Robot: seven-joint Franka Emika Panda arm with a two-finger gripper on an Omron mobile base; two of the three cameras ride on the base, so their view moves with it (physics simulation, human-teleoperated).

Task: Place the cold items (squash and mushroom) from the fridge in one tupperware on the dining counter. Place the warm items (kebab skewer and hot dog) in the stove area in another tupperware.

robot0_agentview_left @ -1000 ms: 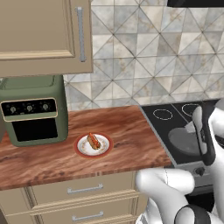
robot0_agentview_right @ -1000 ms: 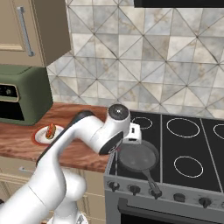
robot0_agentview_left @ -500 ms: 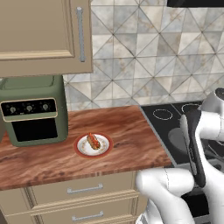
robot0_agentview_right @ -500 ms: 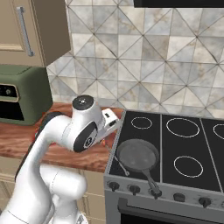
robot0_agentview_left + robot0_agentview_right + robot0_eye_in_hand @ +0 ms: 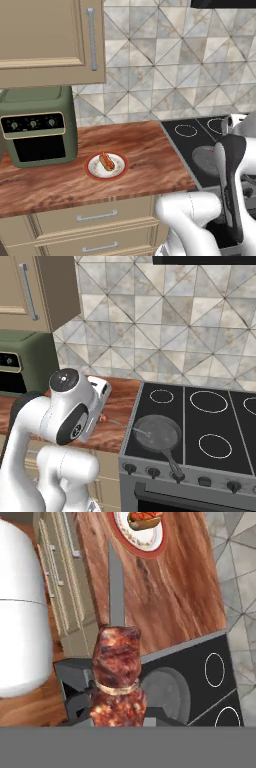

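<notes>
1. The gripper (image 5: 117, 709) is closed on the kebab skewer (image 5: 118, 667); its grey metal spike extends away from the hand over the wooden counter (image 5: 170, 597).
2. In the hand view the meat chunks sit directly at the fingertips, above the counter's edge beside the stove (image 5: 210, 677).
3. The hot dog (image 5: 106, 161) lies on a red-rimmed plate (image 5: 91, 171) near the counter's front edge, just right of the green toaster oven (image 5: 35, 125).
4. A dark frying pan (image 5: 156, 433) rests on the stove's front left burner.
</notes>
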